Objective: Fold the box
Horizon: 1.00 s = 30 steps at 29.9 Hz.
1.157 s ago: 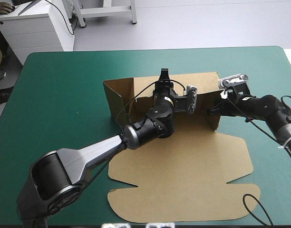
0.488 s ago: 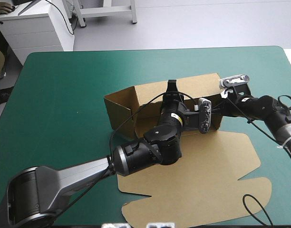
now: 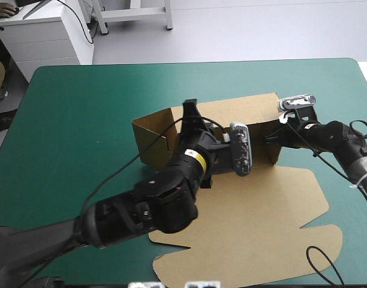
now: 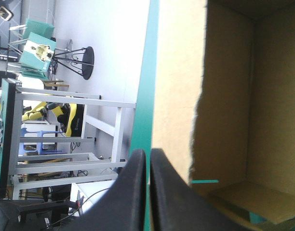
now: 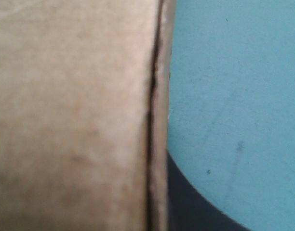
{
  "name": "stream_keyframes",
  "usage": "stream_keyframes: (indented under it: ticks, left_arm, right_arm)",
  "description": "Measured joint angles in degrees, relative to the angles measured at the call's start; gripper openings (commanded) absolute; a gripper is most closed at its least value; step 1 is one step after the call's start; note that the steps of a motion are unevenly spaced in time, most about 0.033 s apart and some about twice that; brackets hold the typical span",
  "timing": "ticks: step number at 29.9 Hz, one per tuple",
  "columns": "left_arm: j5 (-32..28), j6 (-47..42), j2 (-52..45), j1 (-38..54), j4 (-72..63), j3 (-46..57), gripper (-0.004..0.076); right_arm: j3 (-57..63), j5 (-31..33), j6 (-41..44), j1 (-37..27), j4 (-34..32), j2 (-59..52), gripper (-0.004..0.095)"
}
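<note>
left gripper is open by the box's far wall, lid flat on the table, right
No: the left gripper is shut; the left wrist view shows its fingers meeting in one arch. It is by the box's far wall, lid flat on the table.

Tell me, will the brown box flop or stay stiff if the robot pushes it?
Probably fairly stiff: the box has walls standing upright alone. It likely bends at creases, like where the flat lid joins. Thin board looks light, so it may slide.
</note>
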Motion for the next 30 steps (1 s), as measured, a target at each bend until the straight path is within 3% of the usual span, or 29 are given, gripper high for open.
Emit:
stream_keyframes:
  ticks: [5, 10, 17, 25, 30]
  left_arm:
    - [-0.7, -1.2, -6.2, 3.9, -0.1, 0.0, -0.0002]
    - [-2.9, -3.3, -9.6, 17.1, -5.6, 0.0, -0.0002]
    - [-7.6, -2.5, -12.5, 42.3, -24.2, 0.0, -0.0002]
    - [-9.0, 6.6, -12.4, 69.1, -51.6, 0.0, -0.0002]
    - [-7.1, 10.1, -11.1, 80.7, -64.6, 0.0, -0.0002]
  right_arm:
    - [-2.3, 5.2, 2.1, 0.0, -1.3, -0.5, 0.0001]
    - [-8.5, 15.5, 6.9, 0.2, -2.1, -0.5, 0.0001]
    - [-18.3, 27.4, 14.2, 0.7, -2.9, -0.5, 0.0001]
    - [-25.1, 36.0, 26.2, 9.6, -16.0, -0.3, 0.0001]
    - [-26.6, 38.8, 30.6, 13.1, -18.9, 1.5, 0.0001]
